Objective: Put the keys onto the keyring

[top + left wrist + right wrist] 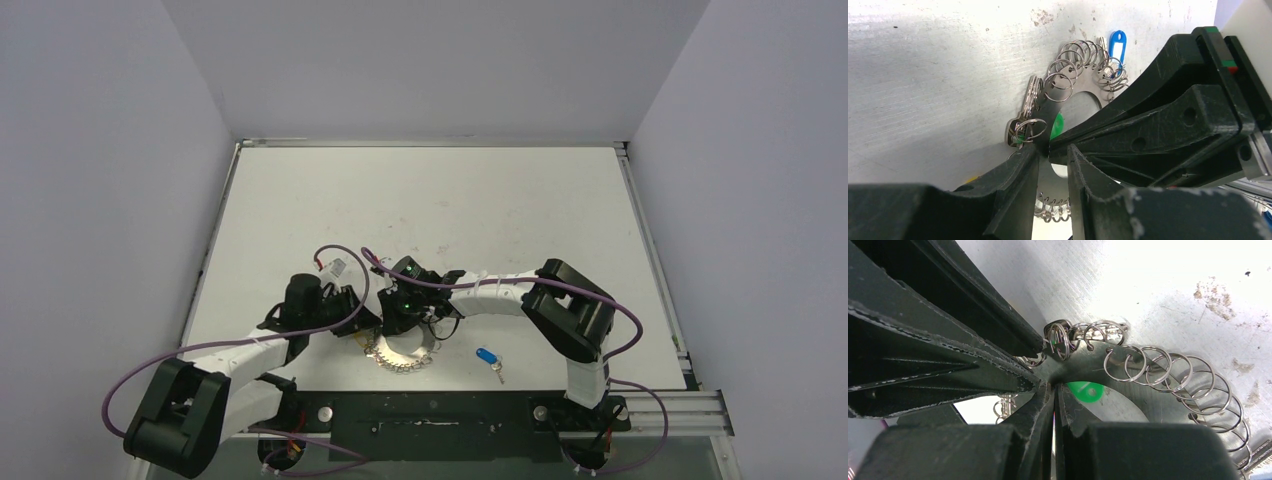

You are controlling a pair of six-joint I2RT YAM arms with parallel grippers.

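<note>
Because the white table [420, 200] is hard and smooth, thin metal lying flat on it offers little edge to get under, and that governs the handling here. Largest of the task's things, the keyring [403, 355] lies near the table's front edge, between the two arms. It is a flat, stiff, polished steel band with a wide open centre, its rim crowded with springy wire loops [1168, 370]. I judge it light, rigid and slippery. The flat band is the place to hold, not the loops, which would flex and roll.

The right gripper [1054, 390] has its fingers pressed together at the band's inner edge, seemingly pinching it. The left gripper [1053, 165] meets the ring from the opposite side, its fingers a narrow gap apart astride the rim by one small loop; whether they bear on anything I cannot tell.

Inside the ring's opening, just beside the right fingertips, shows a green tag [1087, 390] of smooth oval plastic. A silver key [1031, 97] hangs at the rim next to the left fingers, apparently already on a loop. Well to the right of the ring, a blue-tagged key [487, 358] lies loose on the table. These keys look tiny, thin and slick, and the tag is the thicker, kinder part to take.
</note>
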